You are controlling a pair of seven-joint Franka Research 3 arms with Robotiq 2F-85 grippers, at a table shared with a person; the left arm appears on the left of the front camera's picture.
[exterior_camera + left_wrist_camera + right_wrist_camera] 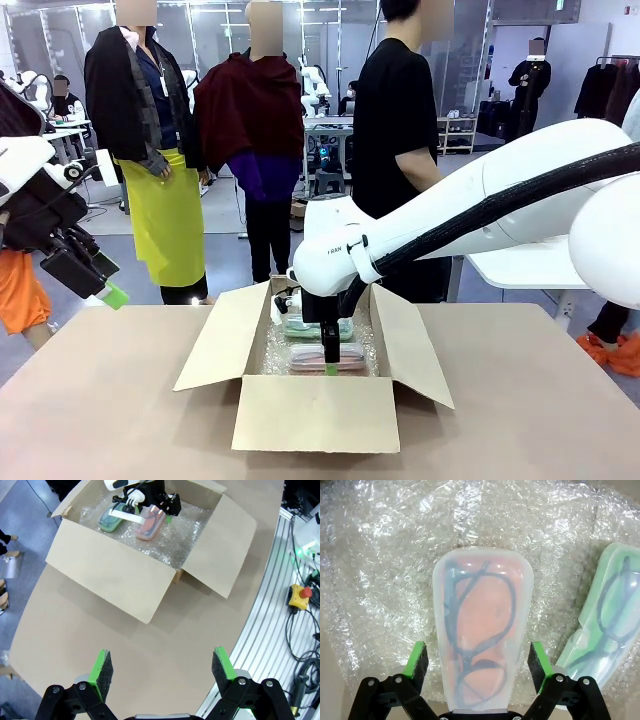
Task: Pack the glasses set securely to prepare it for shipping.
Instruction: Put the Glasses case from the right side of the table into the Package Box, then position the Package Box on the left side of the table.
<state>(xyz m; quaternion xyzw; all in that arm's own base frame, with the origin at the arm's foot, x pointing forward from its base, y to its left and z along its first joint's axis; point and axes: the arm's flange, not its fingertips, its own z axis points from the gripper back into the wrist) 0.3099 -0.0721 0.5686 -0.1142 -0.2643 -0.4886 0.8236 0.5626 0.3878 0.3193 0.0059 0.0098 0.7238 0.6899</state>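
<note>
Right wrist view looks straight down the right gripper, whose fingers stand spread to either side of the pale pink glasses case, with a sliver of space showing at the left pad (so released, not clamping). The case lies flat on bubble wrap, its spectacles visible through the lid. The mint green glasses case lies just beside it at the right of this view, slightly angled and not touching it.

Both cases sit inside an open cardboard box whose bottom is lined with the wrap, presumably to cushion the set in transit. In the front view the right arm comes in from the right and dips into the box between the splayed flaps, with the pink case nearer and the green one farther.

The left gripper hangs high over the left side of the surface, jaws wide and empty (likely parked clear of the box). By my reading, both cases are in place, while covering them and closing the flaps are not yet done.
</note>
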